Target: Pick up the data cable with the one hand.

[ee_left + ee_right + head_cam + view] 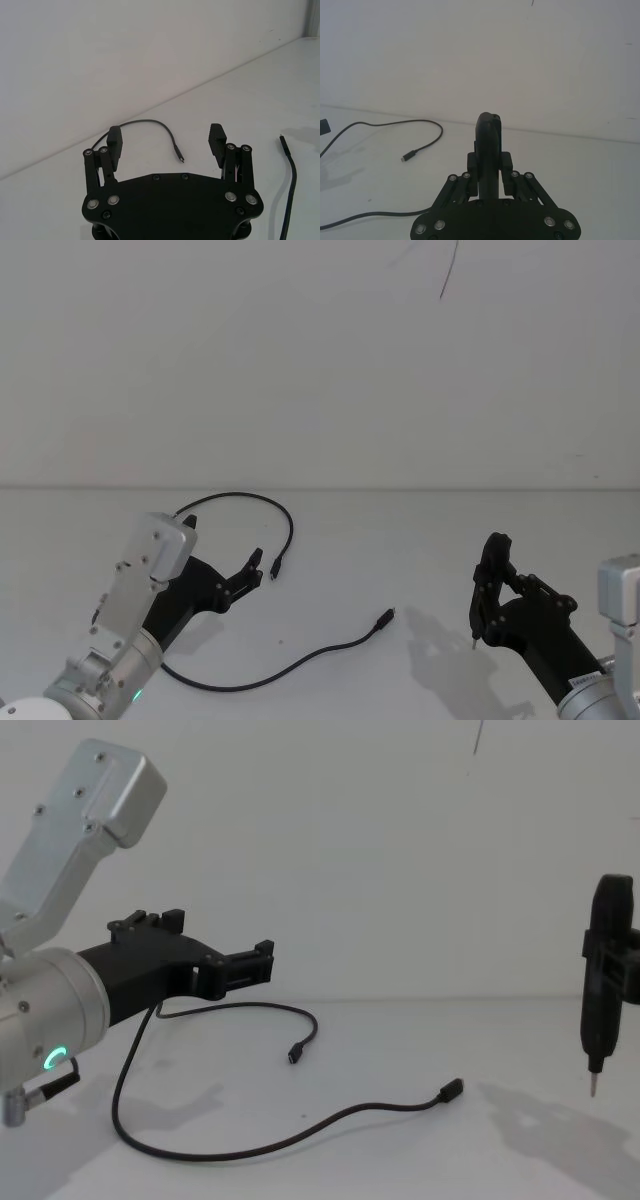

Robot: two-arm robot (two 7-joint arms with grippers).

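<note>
Head view: I'm hovering the black two-finger left gripper [250, 572], fingers spread apart, above the thin black data cable [300, 665], while the right gripper [489, 162] is clamping a rigid black stick tool [605, 970].

The thin black data cable [290, 668] lies slack on the white table [450, 540] in a loose open curl, both small end plugs free, while the left gripper [250, 573] hovers above its far loop, fingers spread wide and empty.
</note>
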